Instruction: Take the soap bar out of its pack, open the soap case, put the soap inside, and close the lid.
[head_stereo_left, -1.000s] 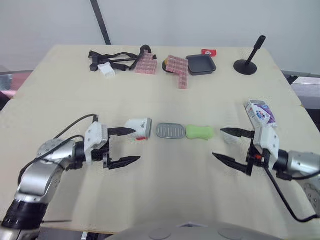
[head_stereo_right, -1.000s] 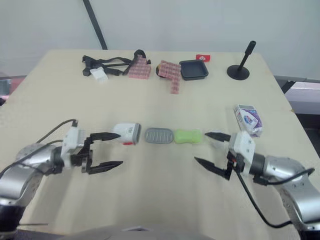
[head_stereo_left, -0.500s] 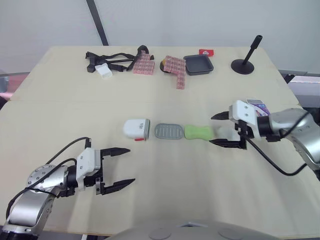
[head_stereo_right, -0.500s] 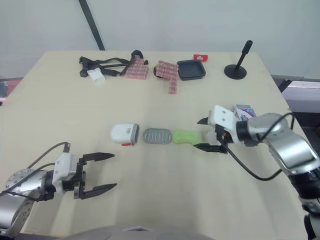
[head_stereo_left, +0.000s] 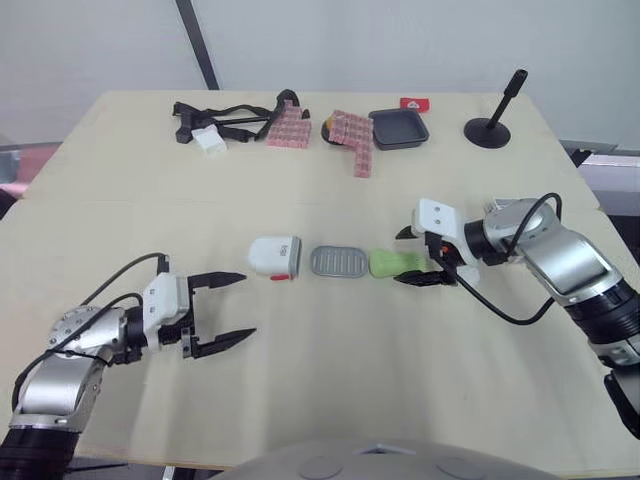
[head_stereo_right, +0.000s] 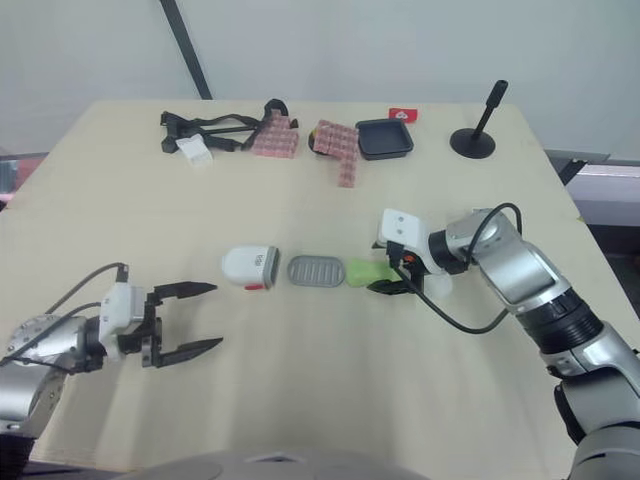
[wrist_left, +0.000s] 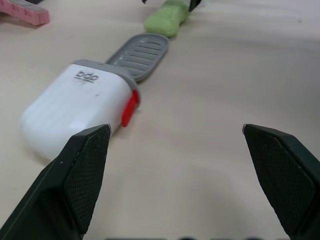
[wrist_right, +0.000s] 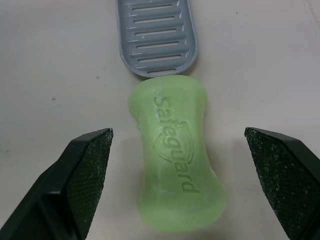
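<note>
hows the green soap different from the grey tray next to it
The soap is green, thick and waisted; the tray is grey, flat and oval. The soap bears lettering, the tray rows of slots. The soap lies between the right gripper's open fingers; the tray lies clear of them. Both lie on the table.

A: Counter (head_stereo_left: 120, 220), pale top. Middle row?
B: One white case (head_stereo_left: 275, 257); one grey slatted tray (head_stereo_left: 340, 262) just beside it; one green soap (head_stereo_left: 392, 263) against the tray's other end.
A: Far edge?
B: Black straps (head_stereo_left: 232, 112), small white block (head_stereo_left: 211, 140), two pink block clusters (head_stereo_left: 355, 140), black dish (head_stereo_left: 399, 128), red card (head_stereo_left: 416, 103), black stand (head_stereo_left: 492, 128).
</note>
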